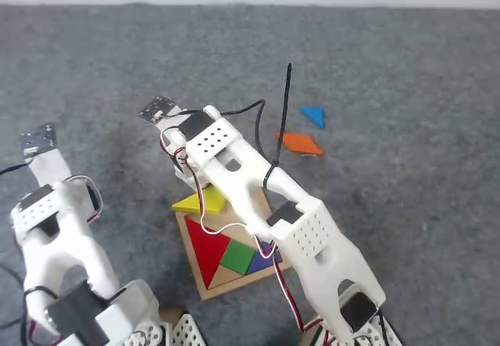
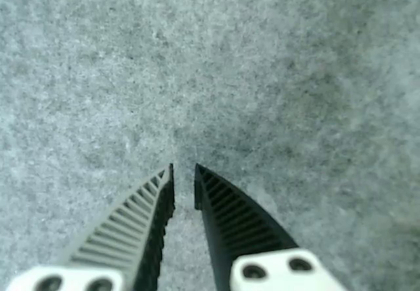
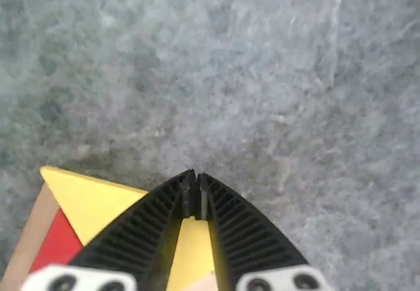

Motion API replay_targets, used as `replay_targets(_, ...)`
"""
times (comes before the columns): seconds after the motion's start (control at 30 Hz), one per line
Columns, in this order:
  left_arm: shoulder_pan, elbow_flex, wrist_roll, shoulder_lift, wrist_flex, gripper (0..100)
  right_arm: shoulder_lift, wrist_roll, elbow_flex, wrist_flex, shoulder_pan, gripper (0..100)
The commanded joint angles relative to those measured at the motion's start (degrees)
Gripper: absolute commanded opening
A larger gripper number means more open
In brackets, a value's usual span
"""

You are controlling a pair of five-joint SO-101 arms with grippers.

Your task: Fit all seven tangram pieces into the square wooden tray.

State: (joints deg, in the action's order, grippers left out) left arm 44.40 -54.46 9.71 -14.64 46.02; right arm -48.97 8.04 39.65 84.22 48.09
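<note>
Right pincer (image 3: 195, 184): pressed together, nothing between the tips. The tips are over the far edge of the yellow triangle, at the tray's far-left corner.
Left pincer (image 2: 184, 171): narrowly spread and holding nothing, above bare surface left of the tray.
Surface (image 1: 391, 65): grey and felt-like.
Tray (image 1: 234, 287): near centre, turned at an angle, under the right arm (image 1: 258, 190).
Red triangle (image 1: 207, 248): seated in the tray's left part.
Yellow triangle (image 1: 199, 202): lies across the far rim and appears not yet seated.
Green piece (image 1: 238, 256): seated, touching the red triangle's right side.
Purple piece (image 1: 262, 262): seated right of the green piece, partly hidden by the arm.
Orange piece (image 1: 301, 144): on the surface just right of centre, well apart from the tray.
Blue triangle (image 1: 313, 115): just beyond the orange piece.
Risk: a push on the yellow triangle could tip it over the rim or shift the whole tray, since the felt probably gives little hold. The arm's wires (image 1: 205, 205) hang over the tray and could snag a corner.
Clearance: there is open surface on every side. Bare wood shows along the tray's near rim.
</note>
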Motion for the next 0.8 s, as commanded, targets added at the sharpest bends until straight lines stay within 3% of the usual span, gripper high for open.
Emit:
replay_targets(0.0,-0.53,0.22,0.62,-2.64,-0.53,5,1.89,3.52,3.08,1.71,-0.4,0.6)
replay_targets(0.77,-0.53,0.22,0.62,-2.64,-0.53,5,7.78,6.15,2.64,11.56,4.79,0.7)
